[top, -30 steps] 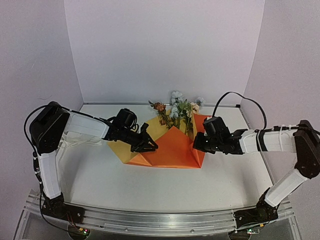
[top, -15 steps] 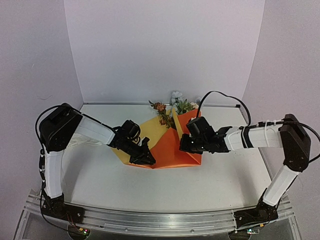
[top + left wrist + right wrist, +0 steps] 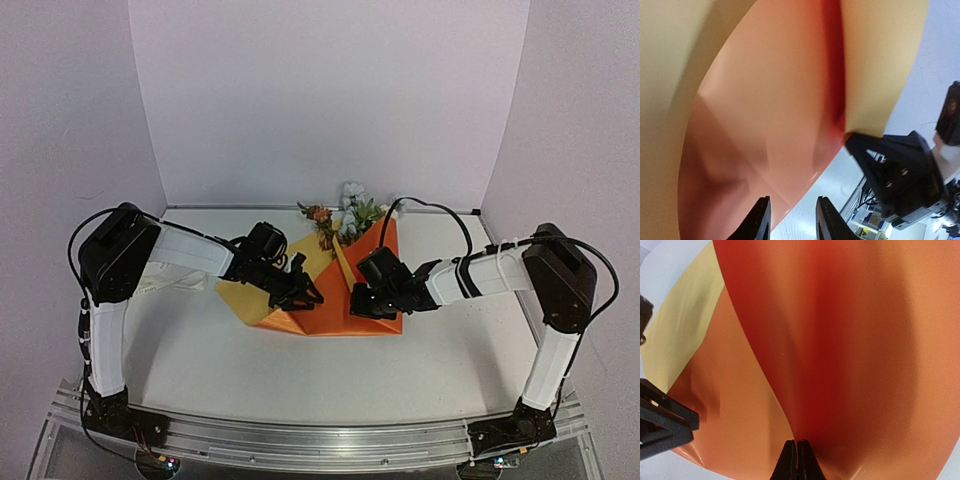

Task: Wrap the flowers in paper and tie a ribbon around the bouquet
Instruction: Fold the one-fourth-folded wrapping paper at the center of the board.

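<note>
Flowers (image 3: 350, 212) in the paper (image 3: 335, 305) (toward the back)

Orange paper (image 3: 338, 305), flaps folded upward, yellow underside showing left, flowers (image 3: 352, 211) poking out behind.

Top view: flowers (image 3: 350, 212) show blossoms only past the far edge of the paper (image 3: 330, 300); the stems lie under the folded sheet, and the right gripper (image 3: 358, 305) tips are too dark and small to separate against it. Left wrist: paper blurred, overrunning the top, left and bottom edges; left gripper (image 3: 791, 210) fingers cut by the bottom edge, right gripper body by the right edge. Right wrist: paper overruns the frame, only the fingertips clear the bottom edge, and the left gripper is cropped at the left.
</note>
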{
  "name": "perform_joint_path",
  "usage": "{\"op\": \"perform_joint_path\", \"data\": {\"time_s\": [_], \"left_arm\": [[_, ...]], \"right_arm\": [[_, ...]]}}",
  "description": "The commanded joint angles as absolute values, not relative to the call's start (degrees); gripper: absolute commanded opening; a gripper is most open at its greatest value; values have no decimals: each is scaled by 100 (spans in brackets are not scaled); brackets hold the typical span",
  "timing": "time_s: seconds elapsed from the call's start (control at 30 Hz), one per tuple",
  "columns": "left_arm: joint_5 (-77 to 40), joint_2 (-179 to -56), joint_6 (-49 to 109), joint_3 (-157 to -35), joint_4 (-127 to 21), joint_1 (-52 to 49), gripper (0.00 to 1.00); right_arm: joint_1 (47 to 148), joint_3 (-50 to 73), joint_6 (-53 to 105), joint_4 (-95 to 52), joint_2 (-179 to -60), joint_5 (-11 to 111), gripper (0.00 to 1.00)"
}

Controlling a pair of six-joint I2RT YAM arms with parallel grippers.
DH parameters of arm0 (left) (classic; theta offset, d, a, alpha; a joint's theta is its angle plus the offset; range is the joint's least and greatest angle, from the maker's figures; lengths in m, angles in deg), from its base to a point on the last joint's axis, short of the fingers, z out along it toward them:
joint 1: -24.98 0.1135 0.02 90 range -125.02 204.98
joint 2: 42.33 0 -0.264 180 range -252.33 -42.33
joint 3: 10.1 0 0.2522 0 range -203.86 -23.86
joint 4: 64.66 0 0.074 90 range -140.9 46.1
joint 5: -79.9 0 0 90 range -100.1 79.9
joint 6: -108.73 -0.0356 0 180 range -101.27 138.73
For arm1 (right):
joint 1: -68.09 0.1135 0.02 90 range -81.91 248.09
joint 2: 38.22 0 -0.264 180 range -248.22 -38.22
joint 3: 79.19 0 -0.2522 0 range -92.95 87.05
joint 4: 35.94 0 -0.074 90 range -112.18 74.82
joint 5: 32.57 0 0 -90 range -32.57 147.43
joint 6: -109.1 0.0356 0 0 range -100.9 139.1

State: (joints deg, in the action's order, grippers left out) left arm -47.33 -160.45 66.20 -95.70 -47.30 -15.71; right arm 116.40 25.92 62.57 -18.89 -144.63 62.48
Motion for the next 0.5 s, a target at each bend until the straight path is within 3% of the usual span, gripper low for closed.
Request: {"op": "perform_joint_path", "data": {"time_s": [0.0,0.3,0.47], "left_arm": [[-4422,-15881,6695,-10450,-4864,-1414,37],[-4098,-16746,6552,-11912,-4518,-1360,55],[-3893,-17125,6433,-12426,-4179,-1360,58]], "right_arm": [[11661,2507,6157,-1919,-14498,6318,5],[11657,2562,6041,-2136,-14604,6144,11],[11664,2530,6014,-2156,-14705,6079,10]]}}
